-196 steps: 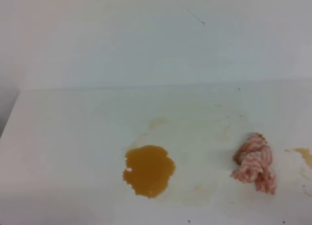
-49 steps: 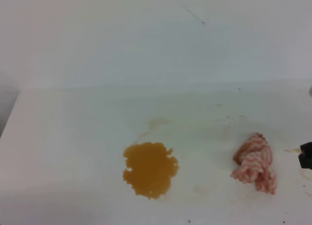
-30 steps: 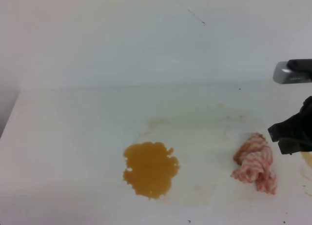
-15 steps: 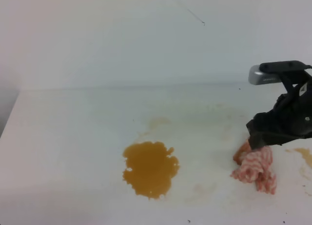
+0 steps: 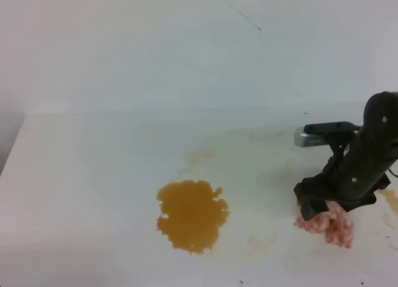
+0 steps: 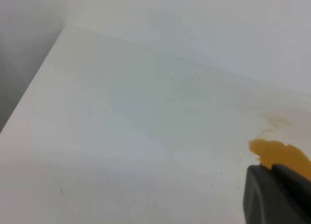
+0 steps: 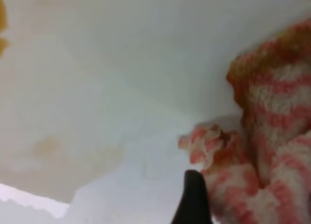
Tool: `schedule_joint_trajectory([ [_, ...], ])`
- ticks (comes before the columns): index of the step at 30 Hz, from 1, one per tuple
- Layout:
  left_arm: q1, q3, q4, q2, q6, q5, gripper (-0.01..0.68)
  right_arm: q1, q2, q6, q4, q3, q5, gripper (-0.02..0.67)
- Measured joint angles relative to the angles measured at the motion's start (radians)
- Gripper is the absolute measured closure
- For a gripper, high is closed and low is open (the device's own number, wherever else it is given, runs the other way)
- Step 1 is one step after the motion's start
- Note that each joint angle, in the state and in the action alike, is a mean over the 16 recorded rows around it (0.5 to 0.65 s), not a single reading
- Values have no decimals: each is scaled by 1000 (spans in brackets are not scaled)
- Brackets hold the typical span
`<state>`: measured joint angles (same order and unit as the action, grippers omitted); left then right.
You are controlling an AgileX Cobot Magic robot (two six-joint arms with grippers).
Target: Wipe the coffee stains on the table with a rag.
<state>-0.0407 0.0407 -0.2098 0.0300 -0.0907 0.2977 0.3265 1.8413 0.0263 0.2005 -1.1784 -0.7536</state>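
From the exterior high view, the black right gripper [image 5: 324, 207] is pressing down over the crumpled pink-and-white striped rag [image 5: 329, 223], which is lying on the right of the wide white table [image 5: 93, 175]; whether its jaws are spread or clenched cannot be told here. The big amber-brown coffee stain [image 5: 191, 215] is sitting well apart, near the middle.

The left wrist view is showing only a dark corner of the left gripper [image 6: 277, 195]; its state cannot be told.

In the right wrist view, one black fingertip [image 7: 193, 197] is poking beside the rag [image 7: 262, 151].

No readable text, label, brand, number or sign shows in any view.
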Motion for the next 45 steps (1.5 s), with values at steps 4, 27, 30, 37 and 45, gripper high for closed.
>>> schedule_joint_trajectory([
  [4,0,0,0,0,0,0,673,0,37,0,7,-3,10,361],
  [27,0,0,0,0,0,-1,673,136,84,664,823,-293,-144,648],
  [30,0,0,0,0,0,-1,673,189,112,716,871,-336,-141,648],
  [37,0,0,0,0,0,0,673,281,223,761,889,-414,-127,648],
  [45,0,0,0,0,0,0,673,303,360,702,798,-458,-129,648],
])
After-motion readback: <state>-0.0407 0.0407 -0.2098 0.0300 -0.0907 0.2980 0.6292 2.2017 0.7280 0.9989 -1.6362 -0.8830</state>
